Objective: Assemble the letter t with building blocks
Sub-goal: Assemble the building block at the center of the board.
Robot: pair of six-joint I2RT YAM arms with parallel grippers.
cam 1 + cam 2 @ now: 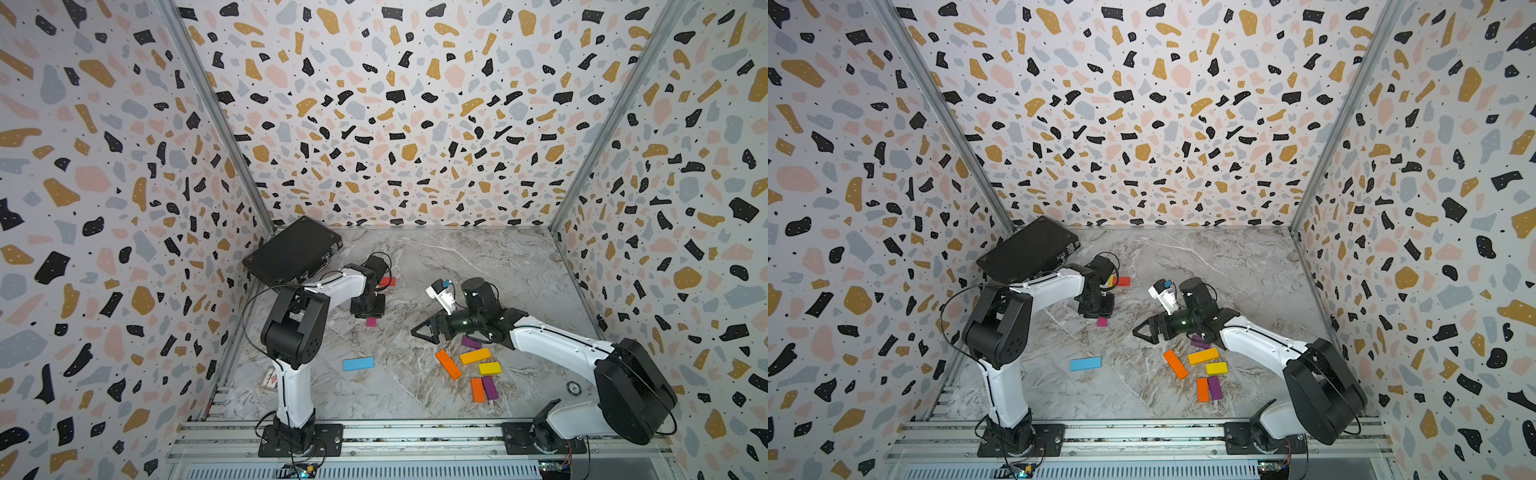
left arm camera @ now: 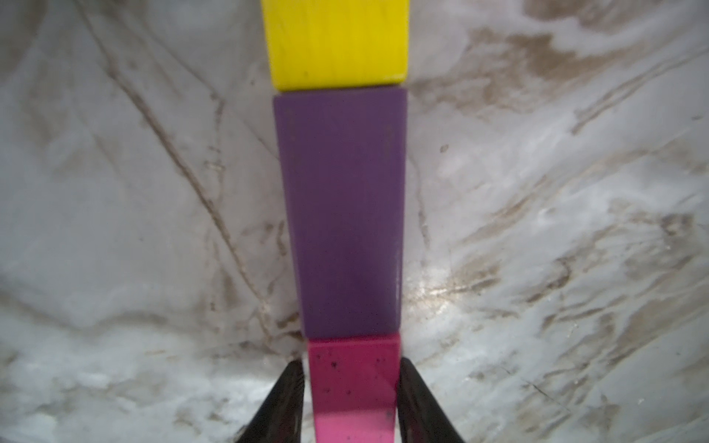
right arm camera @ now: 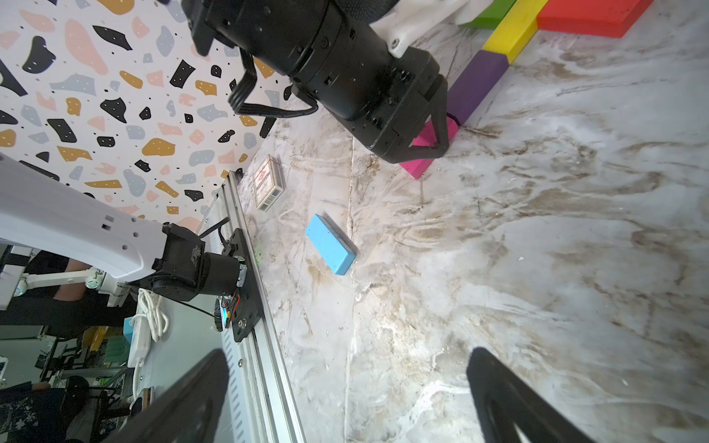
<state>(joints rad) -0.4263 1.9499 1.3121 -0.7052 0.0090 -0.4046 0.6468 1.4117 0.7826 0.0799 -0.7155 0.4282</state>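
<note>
Pink block (image 2: 353, 383) on the bench (image 2: 537, 230), closely flanked by left jaws, grip cannot be told; ahead of them, purple block (image 2: 341, 211) then yellow block (image 2: 337, 42), end to end. Right jaws wide, empty.

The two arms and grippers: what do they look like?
Both arms match: the left arm and right arm have white shells between bulky black joints, on black base plates. A thin black cable loops beside the left one. The left gripper and right gripper carry black, tapering triangular open-frame fingers.
</note>
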